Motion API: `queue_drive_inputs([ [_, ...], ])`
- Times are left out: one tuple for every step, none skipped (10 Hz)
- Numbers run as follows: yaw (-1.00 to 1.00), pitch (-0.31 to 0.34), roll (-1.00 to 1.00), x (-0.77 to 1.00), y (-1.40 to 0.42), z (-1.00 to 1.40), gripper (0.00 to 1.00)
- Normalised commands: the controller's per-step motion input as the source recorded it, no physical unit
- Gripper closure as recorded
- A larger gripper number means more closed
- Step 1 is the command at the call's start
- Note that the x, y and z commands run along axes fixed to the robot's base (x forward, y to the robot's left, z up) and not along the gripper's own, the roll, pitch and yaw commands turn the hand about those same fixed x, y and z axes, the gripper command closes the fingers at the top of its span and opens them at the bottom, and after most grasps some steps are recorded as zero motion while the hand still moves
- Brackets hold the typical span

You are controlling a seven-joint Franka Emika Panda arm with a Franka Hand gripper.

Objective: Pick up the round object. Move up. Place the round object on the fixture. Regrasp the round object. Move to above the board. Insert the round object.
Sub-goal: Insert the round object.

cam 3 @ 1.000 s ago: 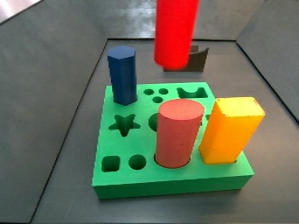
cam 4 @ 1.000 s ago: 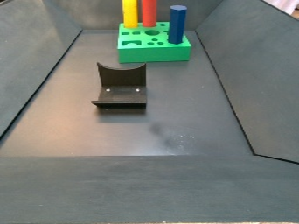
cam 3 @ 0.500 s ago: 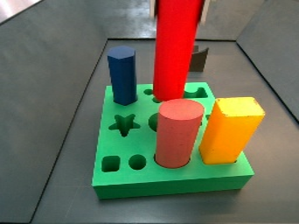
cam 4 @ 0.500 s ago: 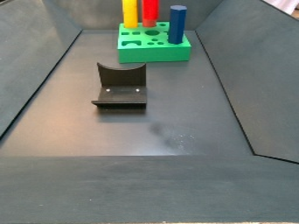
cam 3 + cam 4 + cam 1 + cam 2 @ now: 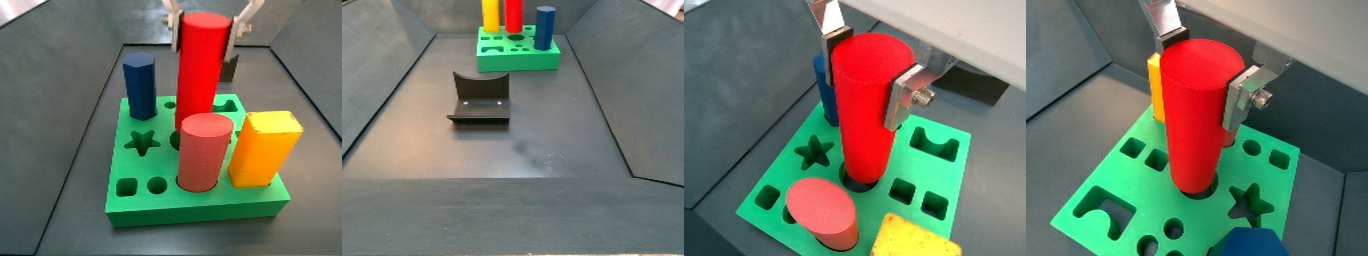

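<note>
The round object, a glossy red cylinder, is held upright with its lower end just above a round hole of the green board. In both wrist views my gripper is shut on its upper part, one silver finger on each side. In a side view the fingers straddle the cylinder's top. The dark fixture sits on the floor away from the board, with nothing on it.
Other pegs stand in the board: a thick salmon-pink cylinder, a yellow block and a dark blue hexagonal peg. A star hole and several small holes are open. Sloped grey walls enclose the floor.
The red cylinder has come straight down with my gripper. One second ago its lower end hung above the board; now it hangs just above the round hole.
</note>
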Motion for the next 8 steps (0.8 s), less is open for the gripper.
queue_drive_inputs([
  [-0.13, 0.000, -0.04, 0.00, -0.06, -0.29, 1.00],
  [-0.13, 0.000, -0.02, 0.00, -0.06, -0.25, 1.00],
  [-0.15, 0.063, 0.00, 0.00, -0.03, -0.26, 1.00],
  [-0.07, 0.081, 0.01, 0.00, -0.08, -0.25, 1.00],
  [-0.07, 0.049, 0.00, 0.00, -0.11, -0.23, 1.00],
  [-0.07, 0.019, 0.00, 0.00, -0.09, -0.25, 1.00],
  [-0.09, 0.006, -0.01, 0.00, -0.07, -0.31, 1.00],
  [-0.07, 0.004, -0.01, 0.00, -0.05, -0.35, 1.00],
])
